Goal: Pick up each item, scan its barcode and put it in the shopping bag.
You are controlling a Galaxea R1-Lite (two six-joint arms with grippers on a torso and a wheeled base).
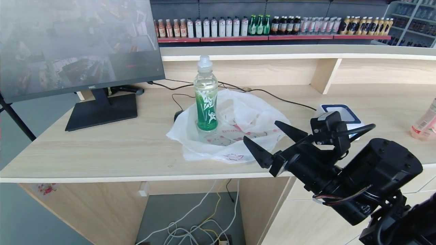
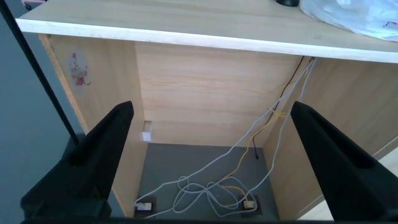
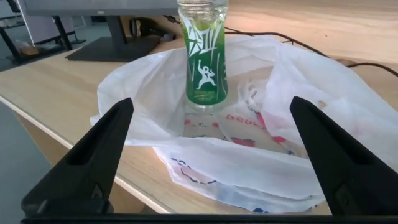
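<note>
A pale wood-grain counter (image 1: pixel 102 149) carries a raised ledge (image 1: pixel 272 52) along its back edge. Toward the left back corner stands a monitor on a flat black stand (image 1: pixel 102 110). Near the middle of the front edge lies a white shopping bag (image 1: pixel 245 119), spread open, with a green-labelled bottle (image 1: pixel 205 98) upright on it. A small dark object (image 1: pixel 177 115) sits just behind the bag, and a black cable (image 1: pixel 272 95) trails across toward the back. Toward the right end rest a white scanner (image 1: pixel 340 114) and, well apart from it, a pink bottle (image 1: pixel 425 124).

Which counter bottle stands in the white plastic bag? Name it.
The clear bottle with the green label, upright in the white plastic bag. The pink-labelled bottle sits apart, far right on the wooden counter.
</note>
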